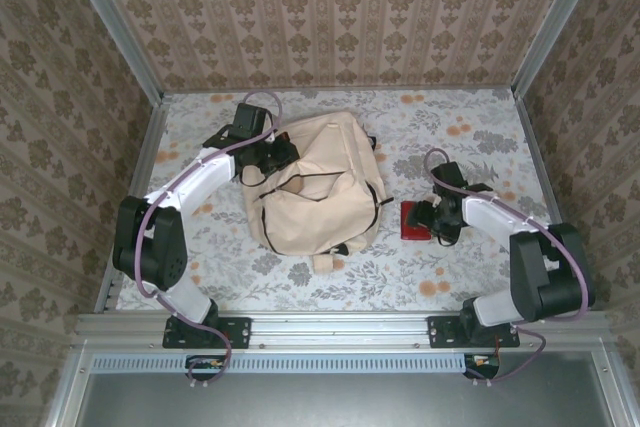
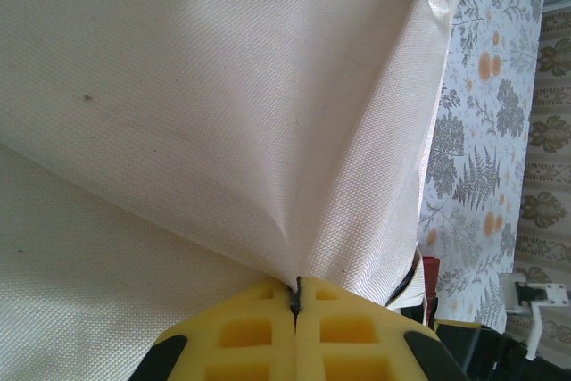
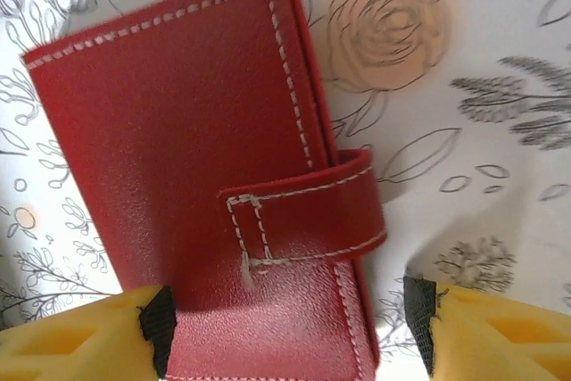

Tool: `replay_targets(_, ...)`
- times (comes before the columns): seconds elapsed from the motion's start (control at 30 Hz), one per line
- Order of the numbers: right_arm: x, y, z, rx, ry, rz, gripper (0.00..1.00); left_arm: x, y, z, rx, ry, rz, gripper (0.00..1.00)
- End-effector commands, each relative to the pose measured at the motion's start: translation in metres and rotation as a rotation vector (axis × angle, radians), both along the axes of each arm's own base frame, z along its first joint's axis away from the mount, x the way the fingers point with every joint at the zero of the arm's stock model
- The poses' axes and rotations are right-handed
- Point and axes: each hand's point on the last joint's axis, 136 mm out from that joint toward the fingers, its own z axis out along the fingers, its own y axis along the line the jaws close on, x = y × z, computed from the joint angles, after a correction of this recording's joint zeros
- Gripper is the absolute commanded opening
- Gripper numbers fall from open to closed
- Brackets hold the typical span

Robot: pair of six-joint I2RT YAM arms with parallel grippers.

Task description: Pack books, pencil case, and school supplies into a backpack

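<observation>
1. My left tool (image 2: 294, 292) is pinched tight on a fold of the backpack (image 1: 318, 202), at its upper left edge.
2. The cream backpack lies flat in the middle of the desk (image 1: 300, 277).
3. Just beside it on the right, a red pouch (image 3: 205, 176) lies flat on the desk.
4. My right tool (image 3: 290, 345) stands wide, one finger on either side of the pouch's strap end.

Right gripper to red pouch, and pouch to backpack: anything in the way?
Nothing visible. The right gripper, jaws open, straddles the red pouch on the table. Bare table lies between pouch and backpack. The left gripper, shut, pinches backpack fabric on the far side from the pouch.
</observation>
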Motion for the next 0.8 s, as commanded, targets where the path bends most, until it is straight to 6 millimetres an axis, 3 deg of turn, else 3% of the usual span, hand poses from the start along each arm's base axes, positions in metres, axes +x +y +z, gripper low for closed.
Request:
replay_targets(0.0, -0.002, 0.01, -0.006, 0.052, 0.016, 0.042, 0.7, -0.006, 0.003, 0.009, -0.001, -0.02, -0.021, 0.0)
replay_targets(0.27, 0.0, 0.014, -0.012, 0.065, 0.034, 0.049, 0.48, -0.007, 0.003, 0.009, 0.002, -0.016, -0.02, 0.0)
replay_targets(0.4, 0.002, 0.007, -0.005, 0.024, 0.021, 0.03, 0.35, -0.007, 0.003, 0.009, 0.001, -0.016, -0.02, 0.0)
replay_targets(0.53, 0.003, -0.002, 0.018, -0.016, -0.024, 0.01, 0.28, -0.006, 0.004, 0.011, 0.002, -0.022, -0.02, 0.0)
replay_targets(0.77, 0.01, -0.002, 0.077, 0.007, -0.196, -0.016, 0.12, -0.005, 0.003, 0.013, -0.003, -0.024, -0.019, 0.0)
